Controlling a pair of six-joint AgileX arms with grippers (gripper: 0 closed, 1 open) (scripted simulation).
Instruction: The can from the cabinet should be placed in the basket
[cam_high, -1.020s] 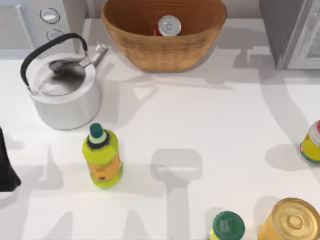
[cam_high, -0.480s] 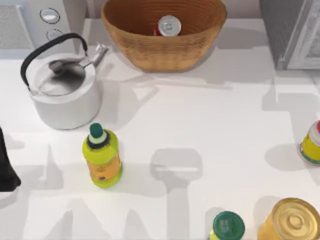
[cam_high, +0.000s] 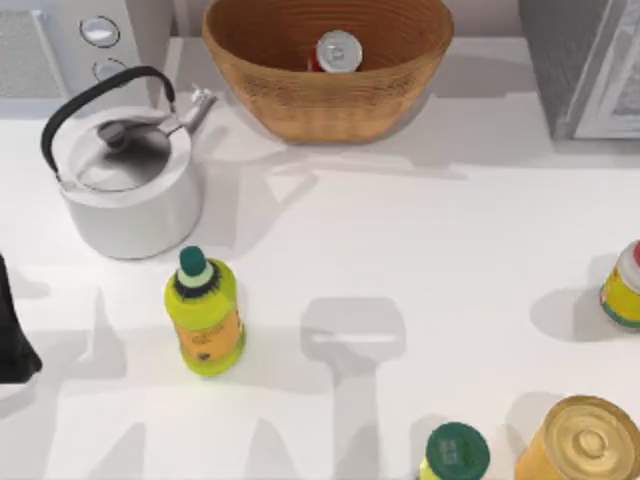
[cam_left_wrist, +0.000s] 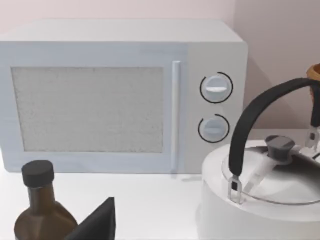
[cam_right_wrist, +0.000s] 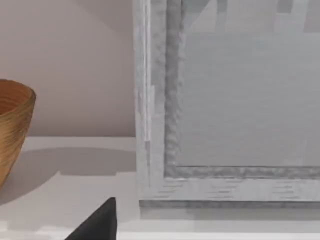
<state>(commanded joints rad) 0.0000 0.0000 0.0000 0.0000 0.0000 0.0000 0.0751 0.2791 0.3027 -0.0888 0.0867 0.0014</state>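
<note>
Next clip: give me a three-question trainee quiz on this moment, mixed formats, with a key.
1. True or false: the can lies inside the basket.
2. Which stands nearest the kettle in the top view? A) gold-lidded can B) green-capped yellow bottle C) cabinet
3. Fill in: in the left wrist view, the white appliance behind the kettle has ___ round knobs.

Key: 1 true; 2 B; 3 two.
</note>
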